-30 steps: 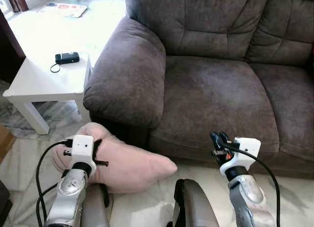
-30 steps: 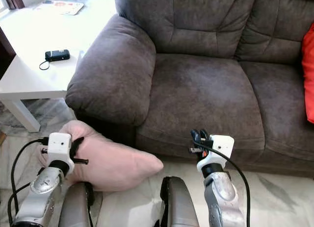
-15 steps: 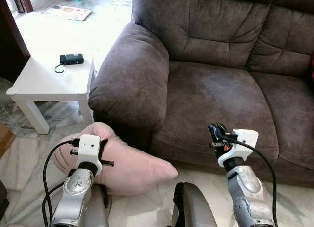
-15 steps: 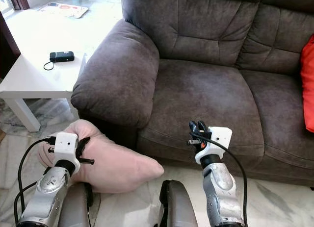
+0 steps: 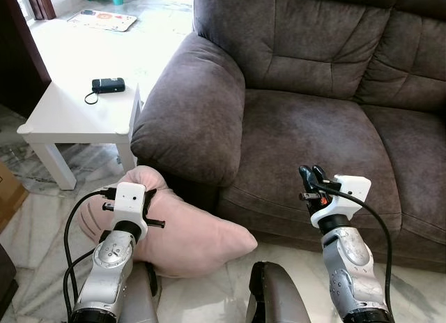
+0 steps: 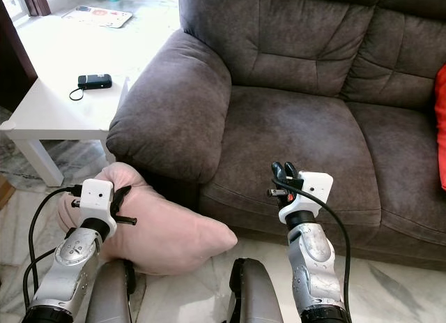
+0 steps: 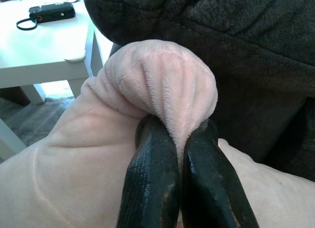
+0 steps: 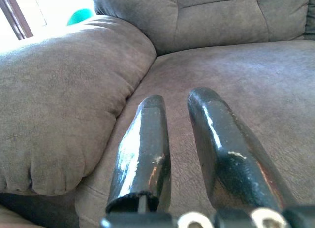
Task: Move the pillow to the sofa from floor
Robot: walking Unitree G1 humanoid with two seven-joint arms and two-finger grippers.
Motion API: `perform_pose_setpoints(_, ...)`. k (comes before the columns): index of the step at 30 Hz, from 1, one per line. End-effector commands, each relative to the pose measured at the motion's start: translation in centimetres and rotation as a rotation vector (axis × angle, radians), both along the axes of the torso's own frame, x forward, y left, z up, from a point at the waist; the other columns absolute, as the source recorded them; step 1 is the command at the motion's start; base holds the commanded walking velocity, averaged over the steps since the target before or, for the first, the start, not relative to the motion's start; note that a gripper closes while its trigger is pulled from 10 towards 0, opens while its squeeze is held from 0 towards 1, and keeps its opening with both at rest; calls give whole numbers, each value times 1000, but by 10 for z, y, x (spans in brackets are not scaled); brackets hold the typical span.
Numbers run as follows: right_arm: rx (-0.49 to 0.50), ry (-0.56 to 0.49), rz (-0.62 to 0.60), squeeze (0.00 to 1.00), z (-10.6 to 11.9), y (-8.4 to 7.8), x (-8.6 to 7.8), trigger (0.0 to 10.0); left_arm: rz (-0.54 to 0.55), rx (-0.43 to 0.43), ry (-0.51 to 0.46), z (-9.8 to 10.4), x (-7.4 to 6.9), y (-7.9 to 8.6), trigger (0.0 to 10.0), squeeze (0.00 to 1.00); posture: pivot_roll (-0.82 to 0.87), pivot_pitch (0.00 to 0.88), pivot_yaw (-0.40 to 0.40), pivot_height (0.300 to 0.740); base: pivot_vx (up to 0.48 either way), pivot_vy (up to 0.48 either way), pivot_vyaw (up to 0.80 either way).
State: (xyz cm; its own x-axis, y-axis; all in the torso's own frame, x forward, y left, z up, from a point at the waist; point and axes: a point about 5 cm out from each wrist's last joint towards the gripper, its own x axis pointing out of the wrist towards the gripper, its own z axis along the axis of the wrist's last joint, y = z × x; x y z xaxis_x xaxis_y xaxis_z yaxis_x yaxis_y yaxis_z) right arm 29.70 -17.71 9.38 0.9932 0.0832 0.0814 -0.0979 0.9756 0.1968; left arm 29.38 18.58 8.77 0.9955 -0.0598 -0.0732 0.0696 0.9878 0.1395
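Note:
A pink plush pillow [image 5: 198, 239] lies on the marble floor against the front of the brown sofa [image 5: 313, 128], below its left armrest [image 5: 191, 114]. My left gripper [image 7: 177, 134] is shut on a bunched fold at the pillow's upper corner; from the head it sits at the pillow's left end [image 5: 148, 201]. My right gripper [image 5: 311, 175] hovers at the front edge of the seat cushion [image 6: 293, 134]. Its fingers [image 8: 147, 139] stand a narrow gap apart with nothing between them.
A low white side table [image 5: 70, 114] stands left of the armrest with a small black device and cord [image 5: 108, 86] on it. A red cushion [image 6: 440, 128] lies at the sofa's right end. My own legs [image 5: 275, 298] show at the bottom.
The whole view has shifted as the camera moved. My left gripper keeps its hold and sits slightly higher against the armrest. The right gripper is much as before.

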Motion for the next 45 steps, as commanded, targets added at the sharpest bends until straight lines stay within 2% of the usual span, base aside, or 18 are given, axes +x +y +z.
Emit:
perform_pose_setpoints(1,1,-3,-17,0,-1,-4,0,10000,-29,12,-157,33,9,-8,10000,0,129,0,-106,526,0,0,0)
perform_pose_setpoints(7,6,-8,-19,0,-2,-3,2,10000,-32,13,-158,34,10,-8,10000,0,130,0,-102,526,0,0,0)
perform_pose_setpoints(27,2,-18,-24,0,-2,-4,3,10000,-53,16,-151,32,9,-9,10000,0,132,0,-93,628,0,0,0)
perform_pose_setpoints(45,5,-21,-15,0,0,-2,6,10000,-65,-1,-164,37,11,-11,10000,0,142,0,-99,628,0,0,0)
